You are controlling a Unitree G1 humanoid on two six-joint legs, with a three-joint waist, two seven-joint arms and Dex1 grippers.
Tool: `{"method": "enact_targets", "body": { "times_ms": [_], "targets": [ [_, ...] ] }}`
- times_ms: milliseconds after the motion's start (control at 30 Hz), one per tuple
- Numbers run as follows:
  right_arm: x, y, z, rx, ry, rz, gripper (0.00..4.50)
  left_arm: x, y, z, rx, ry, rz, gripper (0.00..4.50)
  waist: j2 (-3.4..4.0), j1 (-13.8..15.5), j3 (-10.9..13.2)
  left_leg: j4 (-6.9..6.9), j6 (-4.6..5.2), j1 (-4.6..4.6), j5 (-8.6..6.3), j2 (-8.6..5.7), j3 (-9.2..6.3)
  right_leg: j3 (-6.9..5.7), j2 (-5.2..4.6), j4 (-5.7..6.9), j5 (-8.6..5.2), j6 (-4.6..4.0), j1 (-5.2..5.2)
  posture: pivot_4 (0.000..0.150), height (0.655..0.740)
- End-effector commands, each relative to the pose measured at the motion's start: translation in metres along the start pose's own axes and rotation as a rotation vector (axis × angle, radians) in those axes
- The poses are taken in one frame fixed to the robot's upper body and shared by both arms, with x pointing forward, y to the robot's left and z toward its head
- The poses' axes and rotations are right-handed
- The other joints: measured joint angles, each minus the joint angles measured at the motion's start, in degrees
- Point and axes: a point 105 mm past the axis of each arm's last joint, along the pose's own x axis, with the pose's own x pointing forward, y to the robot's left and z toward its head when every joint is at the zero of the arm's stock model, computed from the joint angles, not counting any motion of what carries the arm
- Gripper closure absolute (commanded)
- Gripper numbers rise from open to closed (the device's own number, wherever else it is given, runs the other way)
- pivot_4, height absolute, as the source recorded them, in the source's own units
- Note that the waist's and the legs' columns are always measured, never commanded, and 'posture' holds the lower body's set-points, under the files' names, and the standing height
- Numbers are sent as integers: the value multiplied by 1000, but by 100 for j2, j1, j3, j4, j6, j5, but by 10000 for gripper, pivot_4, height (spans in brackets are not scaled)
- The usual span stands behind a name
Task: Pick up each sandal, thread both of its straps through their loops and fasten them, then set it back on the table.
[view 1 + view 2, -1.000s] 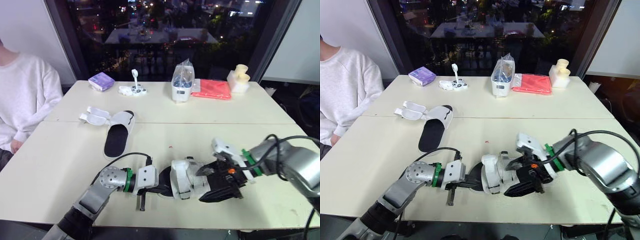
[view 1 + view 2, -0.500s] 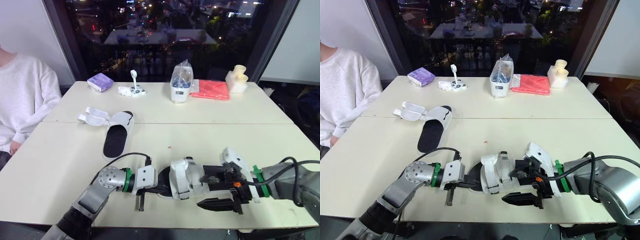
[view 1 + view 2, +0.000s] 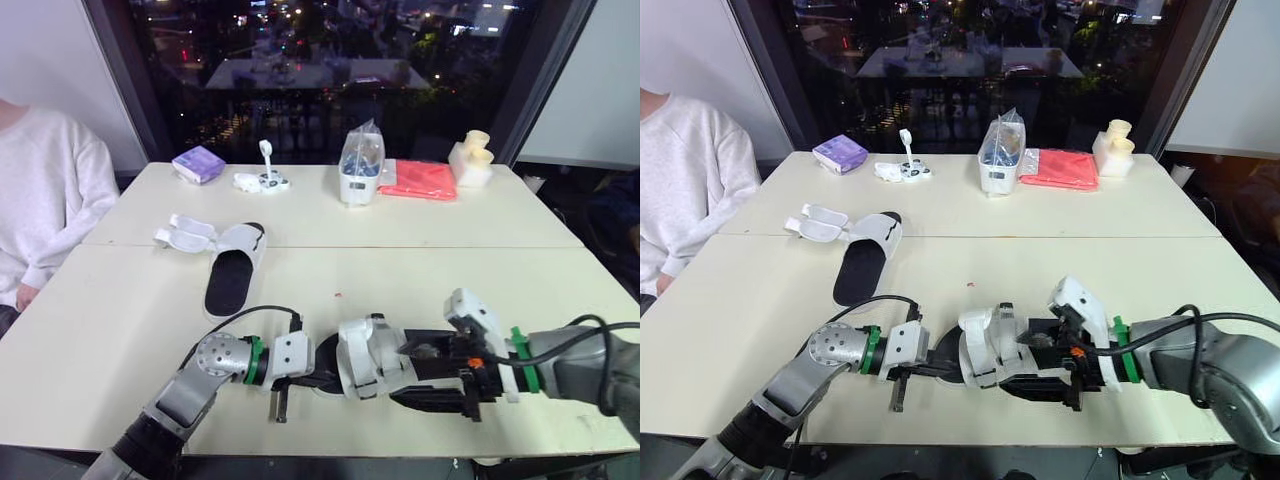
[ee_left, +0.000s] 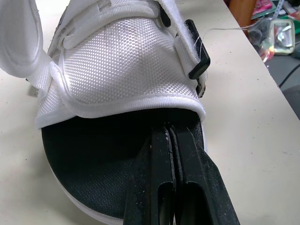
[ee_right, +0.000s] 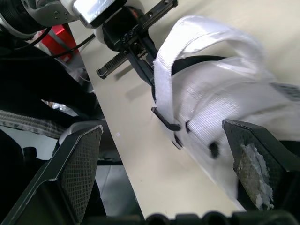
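From the head views, the near sandal (image 3: 372, 358) lies on the front edge of the pale desk (image 3: 450, 270), between the two arms, likely so that one can steady it while the other works the straps. The left end effector (image 3: 312, 379) reaches into its toe end, and the right end effector (image 3: 428, 376) sits at the heel end. The second sandal (image 3: 234, 272) lies well apart on the robot's left with its straps open. Farther back stand a purple pack (image 3: 200, 163), a clear container (image 3: 360, 170) and a red cloth (image 3: 418, 180). A person in a white sweatshirt (image 3: 45, 205) sits at the left, and a dark window shows city lights. In the left wrist view the fingers (image 4: 157, 187) are pressed together on the black footbed, their tips just short of the white upper. Whether they pinch anything there is hidden. A black loop (image 4: 197, 56) sits on the upper's edge. In the right wrist view the fingers (image 5: 77, 173) stand wide apart, holding nothing, and a raised strap (image 5: 206, 33) arches between them.
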Motion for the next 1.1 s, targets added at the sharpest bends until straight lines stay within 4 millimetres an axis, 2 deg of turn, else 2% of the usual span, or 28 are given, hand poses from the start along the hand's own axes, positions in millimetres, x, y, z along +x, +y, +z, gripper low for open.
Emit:
{"method": "enact_targets", "body": {
  "times_ms": [33, 133, 667, 867, 1100],
  "targets": [
    [1, 20, -8, 4, 29, 65, 427, 3, -11, -19, -53, 61, -39, 45000, 0, 1, 0, -2, 0, 0, 0, 0, 0, 0, 0, -1, 0, 1, 0, 1500, 7400],
    [6, 23, -20, 51, 35, 71, 427, 3, -10, -19, -53, 60, -38, 45000, 0, -9, 0, -1, 0, 0, 0, 0, 0, 0, 0, -1, 1, 1, 2, 1500, 7400],
    [39, 5, -25, 79, -7, 38, 427, 2, -12, -20, -52, 63, -52, 45000, 0, -21, 0, 4, 1, 2, 0, 0, 0, 0, 0, -1, -1, -1, 3, 1500, 7400],
    [46, 4, -19, 85, -30, 54, 427, 2, -12, -20, -60, 60, -44, 45000, 0, -26, 0, 4, 1, 2, 0, 0, 0, 0, 0, -1, -1, -1, 3, 1500, 7400],
    [53, 5, -23, 138, -37, 98, 427, 2, -12, -19, -61, 57, -43, 45000, 1, -29, -1, 4, 1, 4, 1, 0, 0, 0, 0, 1, 0, -1, 5, 1500, 7400]
  ]
}}
